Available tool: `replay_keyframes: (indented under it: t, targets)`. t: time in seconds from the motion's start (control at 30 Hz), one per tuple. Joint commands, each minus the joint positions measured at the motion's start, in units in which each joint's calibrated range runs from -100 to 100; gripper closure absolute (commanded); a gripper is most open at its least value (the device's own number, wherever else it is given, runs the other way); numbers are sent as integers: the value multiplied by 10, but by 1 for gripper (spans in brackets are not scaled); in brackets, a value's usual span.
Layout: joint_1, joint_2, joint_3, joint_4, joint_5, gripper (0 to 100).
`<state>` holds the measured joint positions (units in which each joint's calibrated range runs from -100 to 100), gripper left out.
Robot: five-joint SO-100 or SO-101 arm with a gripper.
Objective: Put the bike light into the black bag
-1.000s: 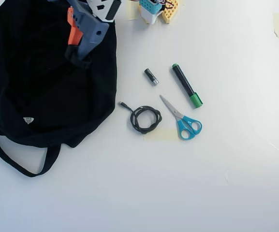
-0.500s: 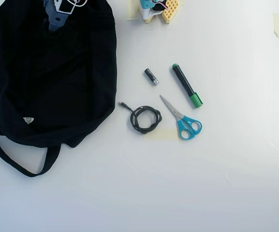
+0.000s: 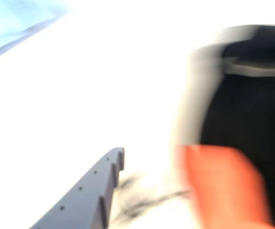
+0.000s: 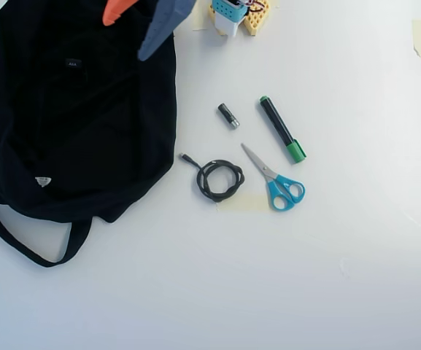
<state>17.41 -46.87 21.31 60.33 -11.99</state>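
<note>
The black bag [image 4: 64,138] lies spread over the left of the overhead view, with its strap looping below it. A small black oblong with a pale mark [image 4: 74,63] rests on the bag's upper part; it looks like the bike light, though dark on dark hides its shape. My gripper [image 4: 126,38] hangs over the bag's top edge, open, its orange finger [image 4: 119,9] and grey finger [image 4: 163,25] spread with nothing between them. The wrist view is badly blurred: the gripper [image 3: 158,155] is open over white table, and the bag [image 3: 251,109] fills the right.
On the white table right of the bag lie a small battery [image 4: 228,115], a green-capped marker [image 4: 282,129], a coiled black cable [image 4: 219,179] and blue-handled scissors [image 4: 277,182]. The arm's base [image 4: 238,13] stands at the top edge.
The gripper has lifted off the bag's inside and now shows open at the top edge. A small black oblong now lies on the bag where there was only fabric.
</note>
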Motion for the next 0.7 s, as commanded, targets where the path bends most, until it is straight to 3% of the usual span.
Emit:
replay_keyframes:
  t: [0.0,0.23,0.5,0.67]
  targets:
    - [-143,-106,98,-1,-4,97]
    - [-158,-232,210,45,2,98]
    - [-227,-422,509,19,7,98]
    - [-248,-499,624,13,91,98]
